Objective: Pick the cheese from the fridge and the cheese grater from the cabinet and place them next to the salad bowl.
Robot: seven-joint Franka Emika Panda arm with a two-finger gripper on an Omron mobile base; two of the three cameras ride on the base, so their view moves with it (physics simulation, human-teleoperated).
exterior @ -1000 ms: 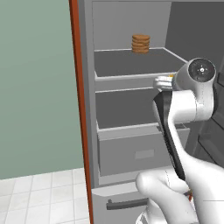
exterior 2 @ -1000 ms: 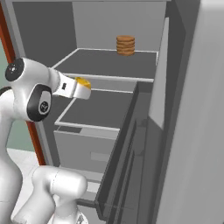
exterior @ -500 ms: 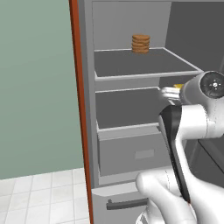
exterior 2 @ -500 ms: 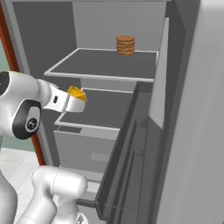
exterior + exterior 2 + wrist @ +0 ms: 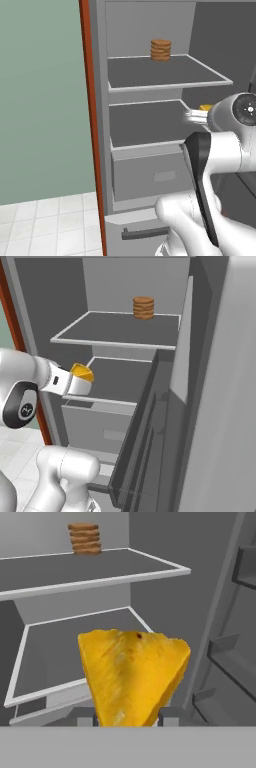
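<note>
Claw (image 5: 85,381) further out of fridge (image 5: 120,331) vs earlier, clamped on yellow-orange cheese (image 5: 132,674) wedge.

We found the fridge (image 5: 210,381) open, its lower shelf (image 5: 117,378) bare and passable; a brown disc stack (image 5: 143,307) sat at the upper shelf's (image 5: 115,331) rear, the door (image 5: 150,421) flanking the right.

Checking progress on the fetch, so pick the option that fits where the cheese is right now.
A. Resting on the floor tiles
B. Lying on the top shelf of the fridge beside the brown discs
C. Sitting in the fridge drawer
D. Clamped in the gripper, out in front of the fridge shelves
D: the cheese sits between the fingers of the gripper, clear of the shelves of the fridge.
</note>
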